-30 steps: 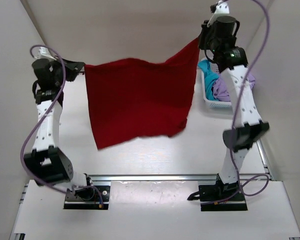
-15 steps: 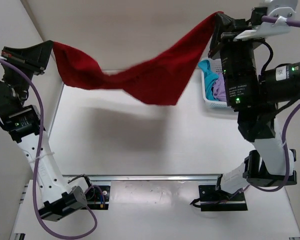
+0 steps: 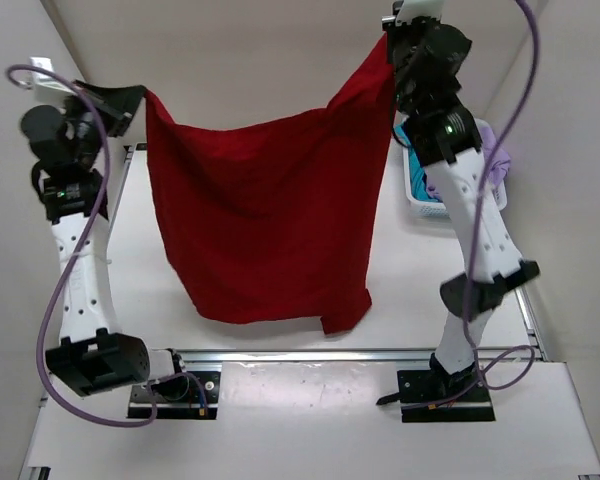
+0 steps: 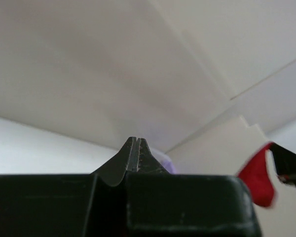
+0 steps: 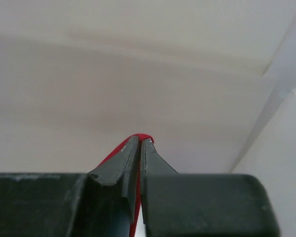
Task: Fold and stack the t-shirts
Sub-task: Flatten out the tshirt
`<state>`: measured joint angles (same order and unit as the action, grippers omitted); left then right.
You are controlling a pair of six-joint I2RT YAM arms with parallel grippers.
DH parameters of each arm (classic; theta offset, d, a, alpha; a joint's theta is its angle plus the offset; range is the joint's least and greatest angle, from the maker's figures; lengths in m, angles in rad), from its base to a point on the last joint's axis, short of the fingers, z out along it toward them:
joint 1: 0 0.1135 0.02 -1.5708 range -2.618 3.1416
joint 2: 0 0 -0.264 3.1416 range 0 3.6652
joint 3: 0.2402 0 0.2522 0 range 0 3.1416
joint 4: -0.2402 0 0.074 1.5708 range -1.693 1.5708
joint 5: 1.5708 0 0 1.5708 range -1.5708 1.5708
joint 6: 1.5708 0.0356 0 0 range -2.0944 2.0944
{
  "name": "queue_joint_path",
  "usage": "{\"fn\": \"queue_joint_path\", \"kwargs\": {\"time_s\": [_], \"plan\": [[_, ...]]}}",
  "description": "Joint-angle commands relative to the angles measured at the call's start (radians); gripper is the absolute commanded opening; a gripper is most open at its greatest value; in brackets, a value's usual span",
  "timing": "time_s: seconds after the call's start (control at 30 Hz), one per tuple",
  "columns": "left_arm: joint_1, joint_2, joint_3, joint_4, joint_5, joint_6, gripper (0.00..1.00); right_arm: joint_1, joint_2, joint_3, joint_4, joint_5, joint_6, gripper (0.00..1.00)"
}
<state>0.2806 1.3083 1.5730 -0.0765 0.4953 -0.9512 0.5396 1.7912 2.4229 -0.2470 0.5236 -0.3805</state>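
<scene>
Holding a deep red t-shirt (image 3: 265, 220) aloft by its two upper corners, spread like a curtain over the middle of the bench (image 3: 420, 280), lower hem hanging toward the near edge; impossible to tell whether brushing the surface.

Left claw (image 3: 140, 95) clenched at the shirt's left corner, high above the left edge of the bench; tips pressed tight together in its own wrist view, though with no cloth visible between them there. Right claw (image 3: 388, 45) clamped on the opposite corner, up over the far right of the bench, a sliver of red cloth pinched between the closed tips in its wrist view.

Waiting in the white mesh basket (image 3: 425, 207) near the far right corner: a teal t-shirt (image 3: 416, 172) and a lavender t-shirt (image 3: 497, 150), both bunched and unfolded.

Judged very early in the job: nothing folded, nothing stacked, one shirt merely opened out in the air. Left to do, by this reckoning: laying the red shirt flat, folding it, then doing the same with the other two and piling all three.
</scene>
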Motion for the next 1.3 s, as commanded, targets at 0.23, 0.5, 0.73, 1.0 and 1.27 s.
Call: {"fn": "queue_joint_path", "kwargs": {"time_s": [0.23, 0.5, 0.73, 1.0, 1.27], "plan": [[-0.101, 0.340, 0.023, -0.039, -0.161, 0.147, 0.00, -0.320, 0.379, 0.143, -0.170, -0.491, 0.446, 0.00], [-0.042, 0.277, 0.200, 0.000, -0.138, 0.077, 0.00, -0.336, 0.153, 0.119, -0.042, -0.574, 0.505, 0.00], [0.060, 0.232, 0.220, -0.003, -0.091, 0.054, 0.00, -0.306, 0.036, 0.058, -0.052, -0.568, 0.491, 0.00], [0.094, -0.080, -0.263, 0.053, -0.113, 0.129, 0.00, -0.186, -0.363, -0.612, -0.134, -0.400, 0.511, 0.00], [0.080, -0.406, -0.965, 0.061, -0.167, 0.238, 0.00, -0.155, -0.757, -1.555, -0.057, -0.458, 0.708, 0.00]]}}
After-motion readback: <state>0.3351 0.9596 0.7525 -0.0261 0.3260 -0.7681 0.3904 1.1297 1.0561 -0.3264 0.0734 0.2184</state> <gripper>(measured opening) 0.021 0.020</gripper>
